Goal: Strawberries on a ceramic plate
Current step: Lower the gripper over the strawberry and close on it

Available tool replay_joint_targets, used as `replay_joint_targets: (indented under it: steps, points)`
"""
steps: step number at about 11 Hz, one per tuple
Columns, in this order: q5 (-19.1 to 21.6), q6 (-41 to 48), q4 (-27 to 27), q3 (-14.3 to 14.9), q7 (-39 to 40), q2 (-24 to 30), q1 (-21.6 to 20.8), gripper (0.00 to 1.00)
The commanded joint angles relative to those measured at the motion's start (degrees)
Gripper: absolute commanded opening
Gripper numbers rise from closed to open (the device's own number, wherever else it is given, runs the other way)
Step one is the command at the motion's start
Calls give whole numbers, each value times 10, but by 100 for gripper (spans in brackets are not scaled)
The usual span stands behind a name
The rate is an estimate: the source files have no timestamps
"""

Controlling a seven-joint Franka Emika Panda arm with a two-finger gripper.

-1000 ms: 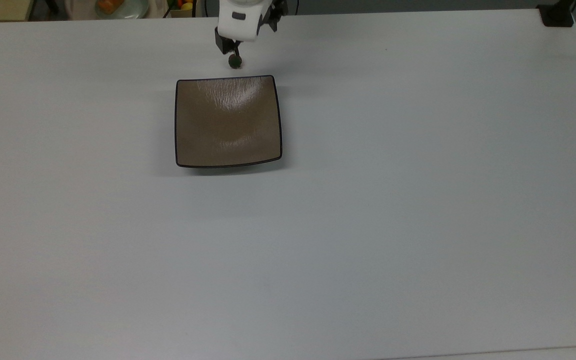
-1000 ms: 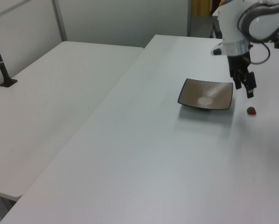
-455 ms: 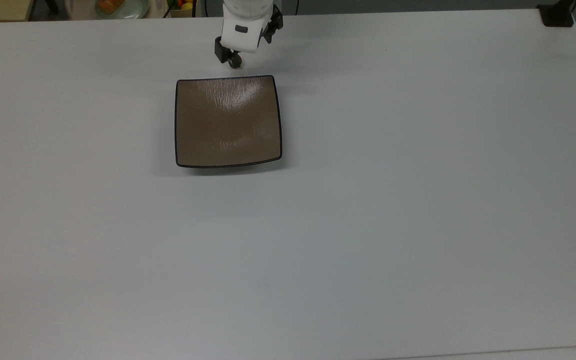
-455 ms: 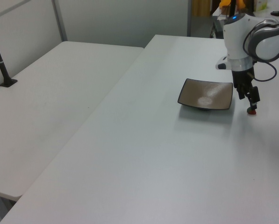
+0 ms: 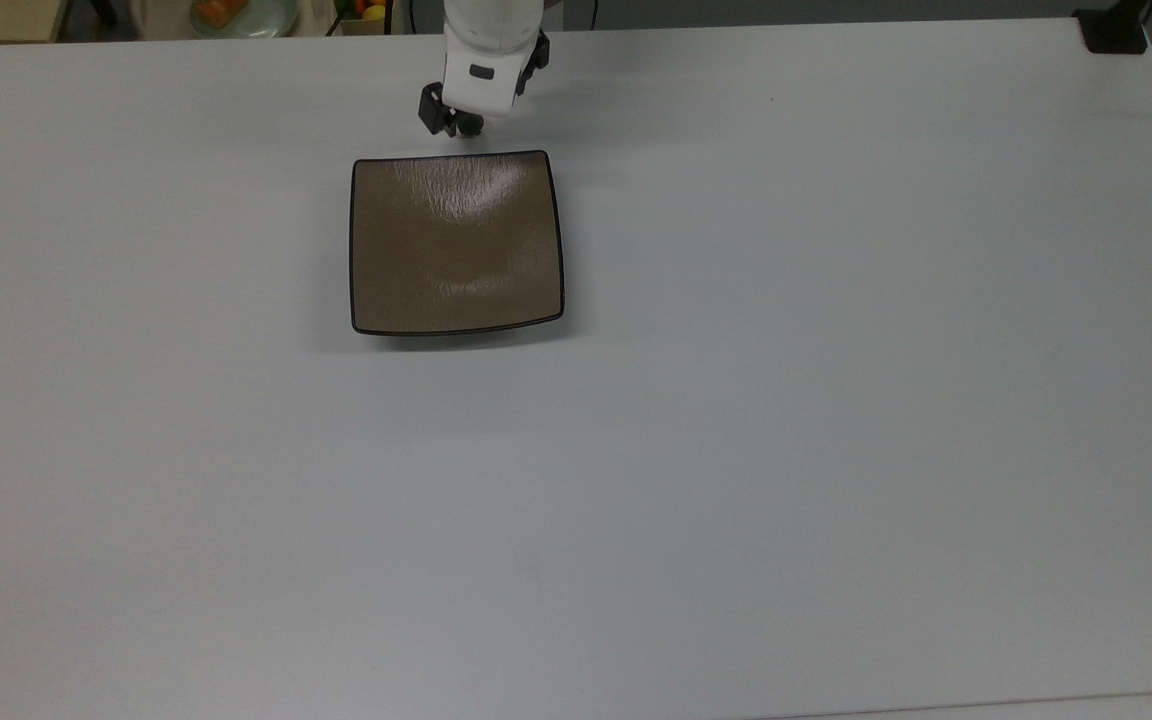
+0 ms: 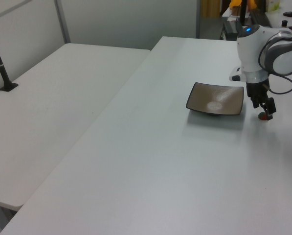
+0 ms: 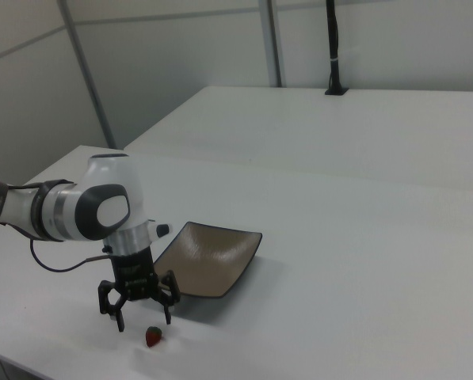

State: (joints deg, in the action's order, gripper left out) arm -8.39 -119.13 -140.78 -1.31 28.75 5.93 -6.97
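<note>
The strawberry (image 7: 154, 336), a tiny dark red berry with a green cap, lies on the white table (image 5: 736, 420) just off the ceramic plate's far edge in the top view. The square tan-brown ceramic plate (image 5: 456, 240) with its black rim holds nothing. My gripper (image 7: 143, 320) is open and hangs low over the berry, its fingers spread to either side and slightly above it. In the top view the gripper (image 5: 451, 120) partly covers the strawberry (image 5: 470, 125). The left view has the gripper (image 6: 264, 108) right of the plate (image 6: 215, 98), with the strawberry (image 6: 266, 116) under its tips.
A black post (image 5: 1116, 30) stands at the table's far right corner in the top view. A second white table (image 6: 48, 98) adjoins on the left view's left. A bowl with something orange (image 5: 236, 12) sits beyond the far edge.
My gripper has come down from well above the table to just over the strawberry, drifting slightly toward the top view's left. Berry and plate have stayed put.
</note>
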Motion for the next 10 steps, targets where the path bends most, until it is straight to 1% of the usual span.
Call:
replay_joint_targets:
  steps: [1, 2, 4, 6, 7, 8, 9, 10]
  points:
    - [-29, -20, -12, 0, -10, -3, 12, 90]
    - [-32, -21, -16, -1, -10, -4, 12, 80]
    - [-41, -21, -16, 0, -10, -4, 12, 52]
    - [-42, -21, -16, -1, -10, -3, 12, 31]
    - [-42, -20, -16, -1, -10, -3, 12, 24]
    - [-43, -19, -16, 0, -10, -3, 12, 16]
    - [-43, -19, -15, -1, -10, -2, 12, 13]
    - [-43, -13, -14, -1, -10, 0, 12, 12]
